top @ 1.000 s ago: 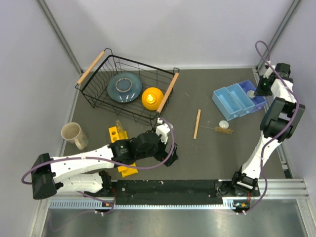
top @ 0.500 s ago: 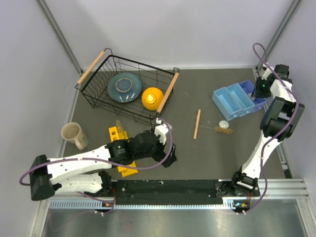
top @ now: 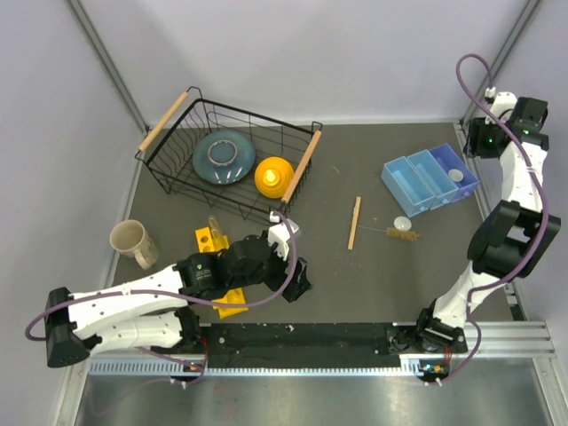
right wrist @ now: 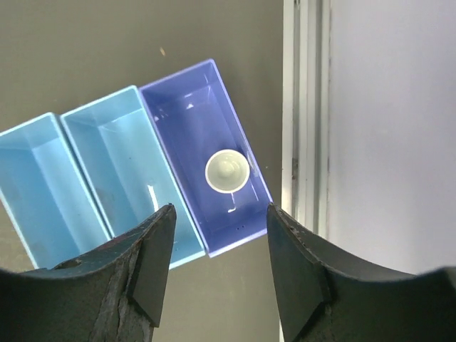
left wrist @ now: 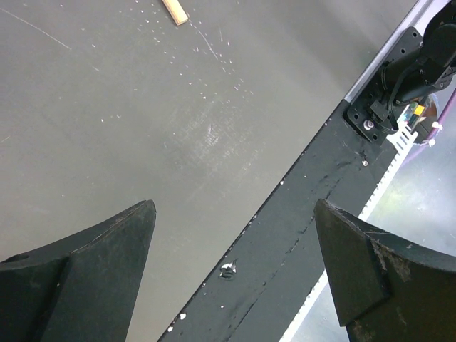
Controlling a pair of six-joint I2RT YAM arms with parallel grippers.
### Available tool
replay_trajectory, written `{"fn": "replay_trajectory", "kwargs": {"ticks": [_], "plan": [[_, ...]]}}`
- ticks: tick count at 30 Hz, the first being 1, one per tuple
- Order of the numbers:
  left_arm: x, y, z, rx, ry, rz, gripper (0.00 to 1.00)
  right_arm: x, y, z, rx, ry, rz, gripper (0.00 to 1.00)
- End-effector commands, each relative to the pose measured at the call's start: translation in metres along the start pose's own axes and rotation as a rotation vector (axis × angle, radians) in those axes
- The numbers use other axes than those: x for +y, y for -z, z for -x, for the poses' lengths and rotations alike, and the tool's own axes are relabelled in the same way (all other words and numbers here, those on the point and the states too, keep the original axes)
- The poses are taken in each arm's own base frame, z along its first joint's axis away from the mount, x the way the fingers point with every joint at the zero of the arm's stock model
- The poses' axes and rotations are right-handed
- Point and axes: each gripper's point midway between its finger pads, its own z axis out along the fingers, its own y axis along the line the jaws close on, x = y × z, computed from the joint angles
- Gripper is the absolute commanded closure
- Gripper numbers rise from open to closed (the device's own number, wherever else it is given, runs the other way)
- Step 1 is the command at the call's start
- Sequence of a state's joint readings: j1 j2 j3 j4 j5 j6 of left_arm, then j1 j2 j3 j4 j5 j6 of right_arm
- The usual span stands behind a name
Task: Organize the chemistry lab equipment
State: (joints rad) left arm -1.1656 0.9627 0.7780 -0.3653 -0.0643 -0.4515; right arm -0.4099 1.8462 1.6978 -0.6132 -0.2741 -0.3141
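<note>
One small white round piece point(right wrist: 227, 171) lies in the dark blue bin point(right wrist: 185, 107), the right-hand of three joined blue bins point(top: 429, 178). My right gripper point(right wrist: 219, 210) hangs open and empty high above it, seen near the back right corner point(top: 479, 142). A second white round piece point(top: 402, 224) rests beside the small brown brush point(top: 410, 234). The pale wooden stick point(top: 355, 222) lies mid-table, its end in the left wrist view point(left wrist: 174, 11). A clear glass tube point(top: 214, 227) stands in a yellow rack point(top: 207, 240). My left gripper point(top: 300, 277) point(left wrist: 235, 235) is open and empty near the front rail.
A black wire basket point(top: 169, 169) with wooden handles holds a blue-grey plate point(top: 224, 157) and a yellow dome point(top: 273, 175) at the back left. A beige mug point(top: 133, 241) stands at the left. The black base rail point(left wrist: 299, 214) runs below my left fingers.
My right gripper has opened and lifted back to the right, leaving the white round piece in the dark blue bin. My left arm has drawn slightly back towards the left.
</note>
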Motion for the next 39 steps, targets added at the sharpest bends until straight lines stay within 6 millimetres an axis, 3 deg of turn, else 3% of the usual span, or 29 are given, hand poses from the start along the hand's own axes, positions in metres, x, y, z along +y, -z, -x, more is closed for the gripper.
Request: {"fn": "replay_trajectory", "kwargs": {"ticks": [1,4,7,9,10,15,16,20,25,27,33,39], "plan": [[-0.007,0.010,0.016,-0.058,0.014,-0.023,0.01,0.014,0.047,0.024,-0.099,0.101,0.028,0.45],[-0.007,0.012,0.016,-0.060,0.014,-0.026,0.01,0.034,0.066,0.023,-0.125,0.136,0.102,0.42],[-0.006,0.012,0.016,-0.062,0.013,-0.025,0.01,0.065,0.090,0.015,-0.152,0.186,0.229,0.41],[-0.006,0.012,0.015,-0.060,0.013,-0.022,0.01,0.091,0.098,-0.003,-0.137,0.196,0.333,0.38],[-0.005,0.012,0.014,-0.056,0.011,-0.017,0.01,0.104,0.113,-0.003,-0.170,0.242,0.374,0.38],[-0.002,0.014,0.014,-0.056,0.005,-0.009,0.01,0.156,0.132,-0.061,-0.113,0.385,0.523,0.37],[-0.002,0.014,0.014,-0.056,0.005,-0.009,0.01,0.163,0.129,-0.080,-0.083,0.392,0.547,0.37],[-0.002,0.015,0.013,-0.058,0.010,-0.009,0.01,0.185,0.139,-0.115,-0.070,0.477,0.607,0.37],[-0.001,0.013,0.007,-0.047,0.018,-0.010,0.01,0.192,0.121,-0.149,0.052,0.472,0.617,0.39],[-0.001,0.013,0.007,-0.051,0.021,-0.013,0.01,0.188,0.108,-0.155,0.112,0.401,0.598,0.47],[0.000,0.014,0.006,-0.054,0.031,-0.010,0.01,0.165,0.063,-0.158,0.194,0.358,0.472,0.59],[0.000,0.014,0.003,-0.051,0.041,-0.010,0.01,0.167,0.031,-0.164,0.241,0.350,0.445,0.60]]}}
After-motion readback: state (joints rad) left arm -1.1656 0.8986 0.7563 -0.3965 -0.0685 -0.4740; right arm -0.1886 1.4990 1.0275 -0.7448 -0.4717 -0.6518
